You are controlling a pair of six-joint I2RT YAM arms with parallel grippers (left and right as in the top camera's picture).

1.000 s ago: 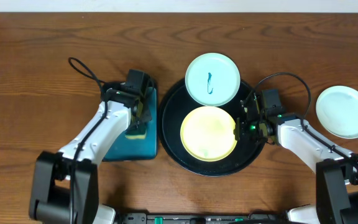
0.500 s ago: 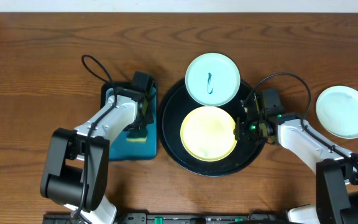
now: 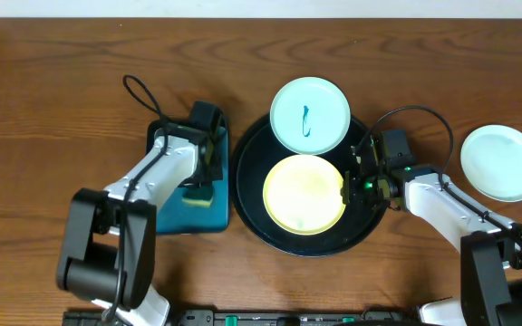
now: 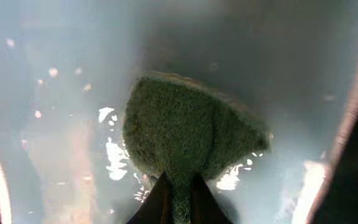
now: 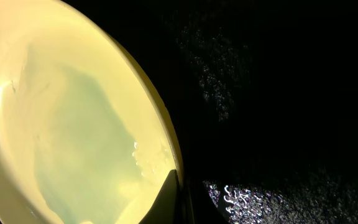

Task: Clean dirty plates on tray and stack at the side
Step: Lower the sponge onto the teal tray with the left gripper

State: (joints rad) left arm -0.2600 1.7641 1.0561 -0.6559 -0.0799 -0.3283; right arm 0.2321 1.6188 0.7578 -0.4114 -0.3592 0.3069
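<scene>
The black tray holds the pale yellow plate, whose surface looks wet. A mint-white plate with a blue scribble rests on the tray's far rim. A second mint-white plate lies on the table at the far right, with no mark visible. My right gripper is shut on the yellow plate's right rim, which the right wrist view shows with the plate. My left gripper is shut on a green sponge over the teal tray.
The teal rectangular tray sits left of the black tray and its wet bottom fills the left wrist view. A black cable loops above the left arm. Bare wooden table lies beyond.
My left arm has shifted its pose and lowered slightly, the sponge staying over the teal tray. The right arm and the plates have not moved.
</scene>
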